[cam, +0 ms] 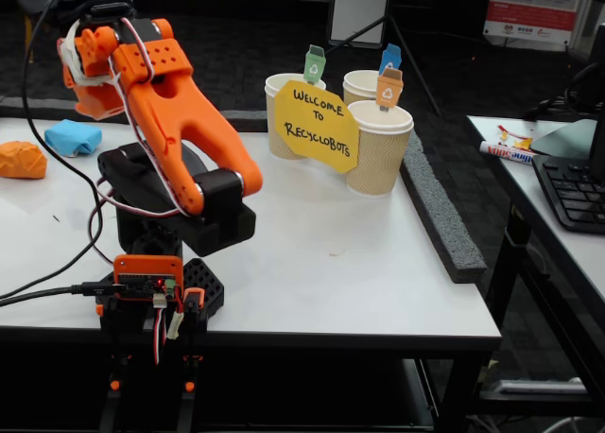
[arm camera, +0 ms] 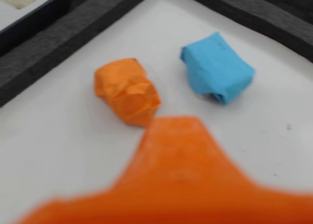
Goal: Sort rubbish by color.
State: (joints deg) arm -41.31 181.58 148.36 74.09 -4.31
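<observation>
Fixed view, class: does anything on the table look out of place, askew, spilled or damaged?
Nothing stands out. The three cups stand upright behind the yellow sign, each with its coloured tag. The orange wad and blue wad lie apart on the table, crumpled but nothing spilled. No green wad is in view.

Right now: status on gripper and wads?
Gripper above table, holding nothing visible, jaw state unclear. Orange wad and blue wad apart on white table. Nothing between.
</observation>
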